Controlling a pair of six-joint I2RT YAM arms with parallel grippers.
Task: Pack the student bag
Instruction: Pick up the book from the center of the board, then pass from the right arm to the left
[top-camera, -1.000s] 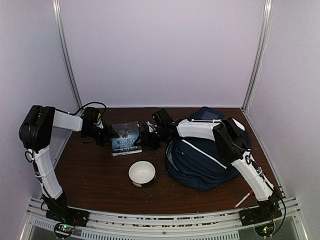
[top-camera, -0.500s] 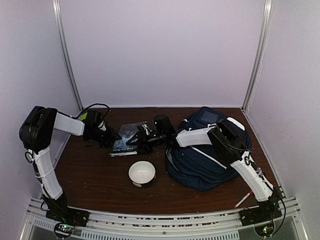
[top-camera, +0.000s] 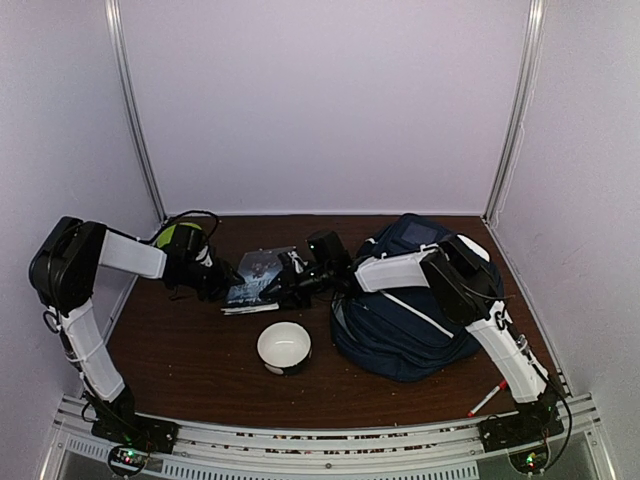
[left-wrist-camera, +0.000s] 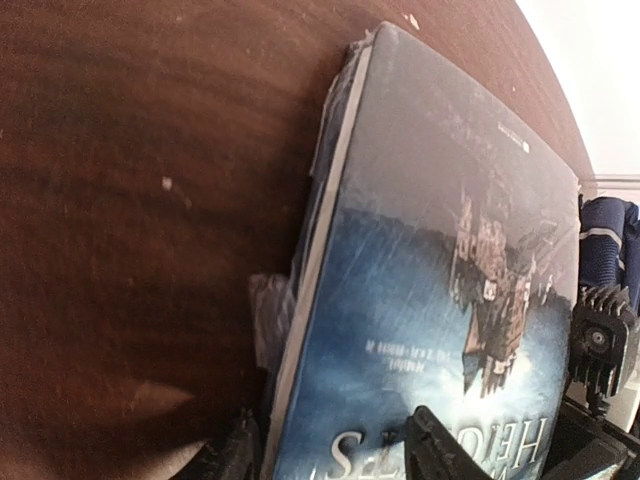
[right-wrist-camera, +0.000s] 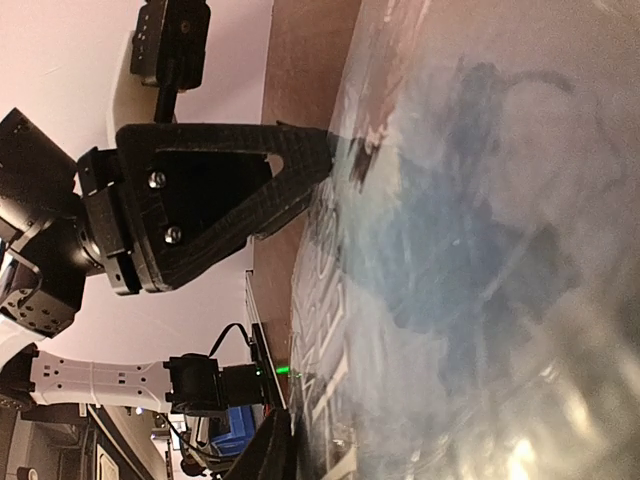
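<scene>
Your desk (top-camera: 200, 360) is dark brown wood, closed in by pale lilac walls (top-camera: 320, 110) at 9, 12 and 3 o'clock. A slotted metal rail (top-camera: 320, 445) carries both arm bases along the 6 o'clock edge.

The student bag (top-camera: 410, 330) sits on the desk's 3 o'clock side. It is a slumped navy fabric mound, the biggest thing there, with a thin white stripe slanting across its top and a paler blue panel at its 12 o'clock end. The right arm reaches over it.

At 9 o'clock from the bag, a book (top-camera: 262, 275) with a glossy blue cover is tilted between your two grippers. The left gripper (top-camera: 228, 283) is open at the book's 9 o'clock edge; in its wrist view one of its fingers (left-wrist-camera: 432, 450) is over the cover and the other sits under it. The right gripper (top-camera: 292, 280) is closed on the opposite edge, and its wrist view shows the cover filling the frame beside one finger (right-wrist-camera: 268, 452).

A white bowl (top-camera: 284, 347) stands at 6 o'clock from the book. A red-and-white pen (top-camera: 487, 398) lies at 5 o'clock from the bag.
</scene>
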